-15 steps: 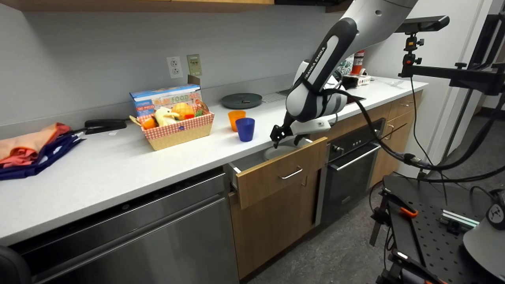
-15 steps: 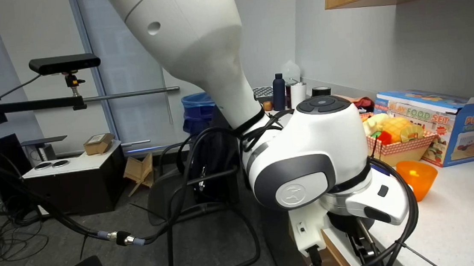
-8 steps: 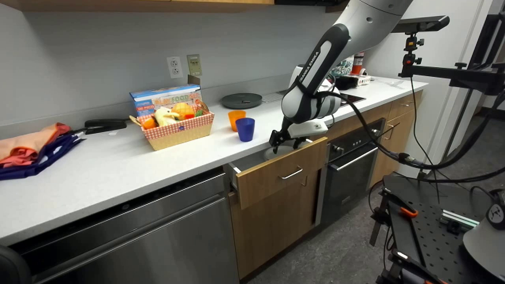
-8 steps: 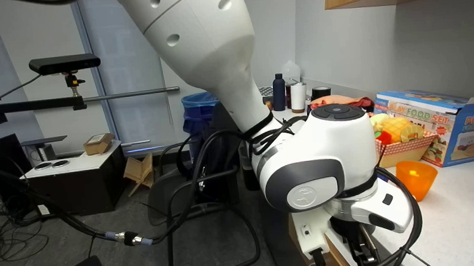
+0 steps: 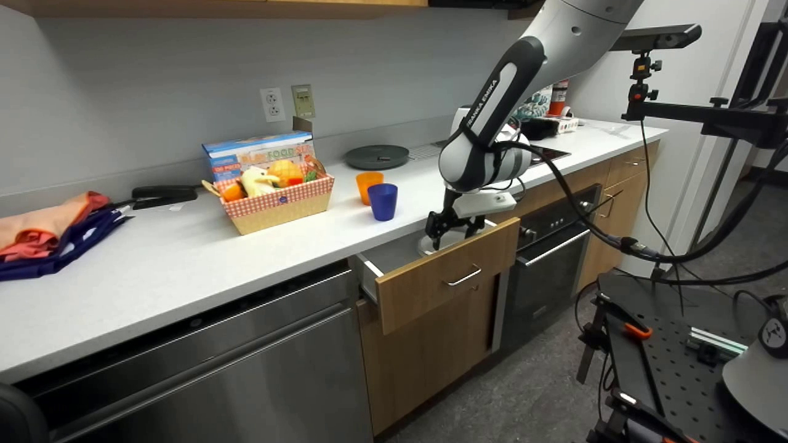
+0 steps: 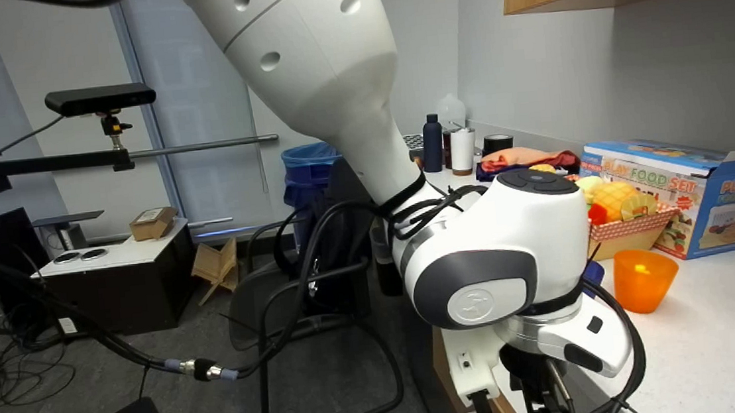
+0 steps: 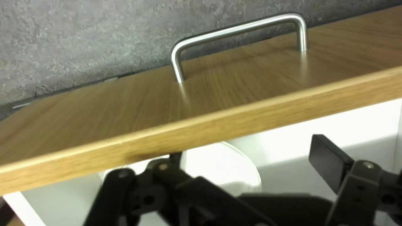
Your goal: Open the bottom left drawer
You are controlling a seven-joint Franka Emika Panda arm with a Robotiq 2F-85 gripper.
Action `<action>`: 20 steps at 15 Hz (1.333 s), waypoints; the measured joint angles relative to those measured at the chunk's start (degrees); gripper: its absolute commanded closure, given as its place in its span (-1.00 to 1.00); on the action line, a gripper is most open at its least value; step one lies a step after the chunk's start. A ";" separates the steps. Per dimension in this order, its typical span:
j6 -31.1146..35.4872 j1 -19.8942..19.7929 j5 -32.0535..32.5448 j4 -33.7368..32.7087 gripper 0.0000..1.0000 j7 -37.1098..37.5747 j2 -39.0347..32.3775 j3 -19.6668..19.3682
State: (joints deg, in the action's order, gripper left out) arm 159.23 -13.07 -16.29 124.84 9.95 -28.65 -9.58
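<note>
Where the drawer (image 5: 425,289) gapes, the wide-splayed pincer (image 7: 251,157) seemingly touches its front.

Drawer (image 5: 425,289) between dishwasher (image 5: 246,381) and oven (image 5: 546,271); dish (image 7: 224,164) inside.

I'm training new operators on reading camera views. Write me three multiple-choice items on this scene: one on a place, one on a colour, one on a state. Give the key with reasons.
1. Where is the blue cup?
A. Inside the basket
B. On the counter, beside the orange cup
C. On the floor

2. What colour is the handle on the drawer?
A. Silver
B. Black
C. Red

3. How does that drawer stand?
A. Shut flush
B. Taken out completely
C. Pulled out, its inside showing

Key:
1: B, since an exterior view shows both cups standing there.
2: A, since the wrist view shows a bright metal bar.
3: C, since its wood front stands away from the counter, with the white inside visible behind it.
</note>
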 measured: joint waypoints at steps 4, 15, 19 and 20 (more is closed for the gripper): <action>-7.14 0.12 0.11 1.96 -1.00 0.04 1.46 -0.50; -25.80 3.50 10.33 8.88 -1.00 5.95 9.05 -3.32; -33.90 3.52 10.95 10.40 -1.00 6.09 11.24 -3.33; -35.31 3.47 10.94 10.48 -1.00 6.09 11.36 -3.33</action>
State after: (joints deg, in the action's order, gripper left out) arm 123.92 -9.59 -5.35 135.32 16.04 -17.29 -12.90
